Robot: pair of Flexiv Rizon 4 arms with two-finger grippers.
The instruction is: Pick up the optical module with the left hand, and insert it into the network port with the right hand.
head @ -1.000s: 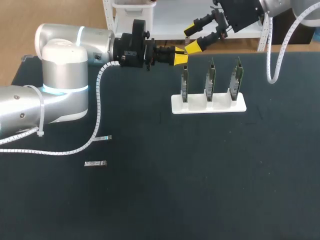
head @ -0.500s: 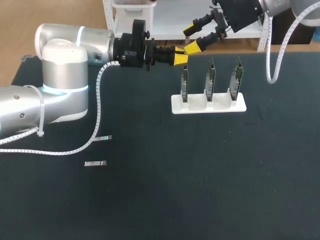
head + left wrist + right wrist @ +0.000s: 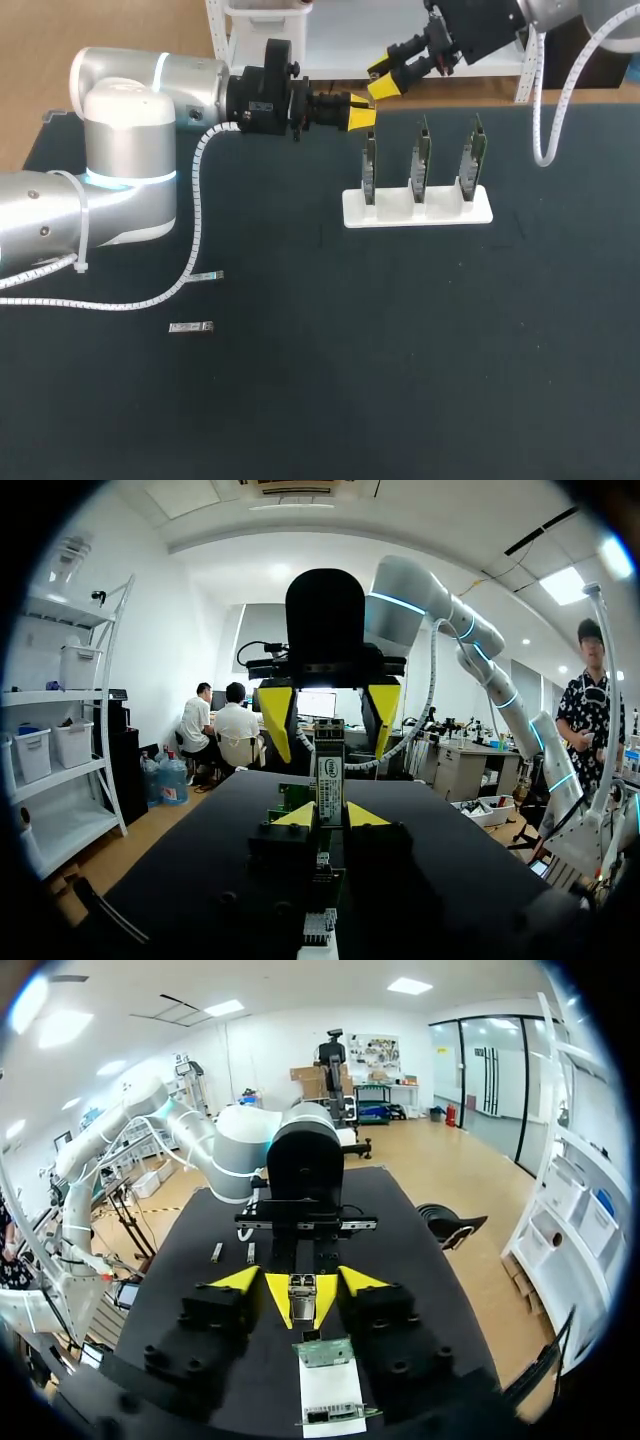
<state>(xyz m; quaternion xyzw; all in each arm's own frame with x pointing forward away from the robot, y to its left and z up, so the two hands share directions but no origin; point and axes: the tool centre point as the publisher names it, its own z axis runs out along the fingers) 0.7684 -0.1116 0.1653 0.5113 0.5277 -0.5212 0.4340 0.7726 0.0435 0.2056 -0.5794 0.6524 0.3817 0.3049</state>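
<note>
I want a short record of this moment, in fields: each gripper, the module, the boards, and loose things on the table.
left gripper: shut on the optical module
right gripper: open, facing it, tips outside the left gripper's tips
white stand: holds three upright green boards
insertion: not yet done
loose: two small metal pieces, flat on the table, apart from the stand

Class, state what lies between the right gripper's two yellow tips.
The left gripper, shut on the module, seen in the right wrist view; the right gripper is open.
</note>
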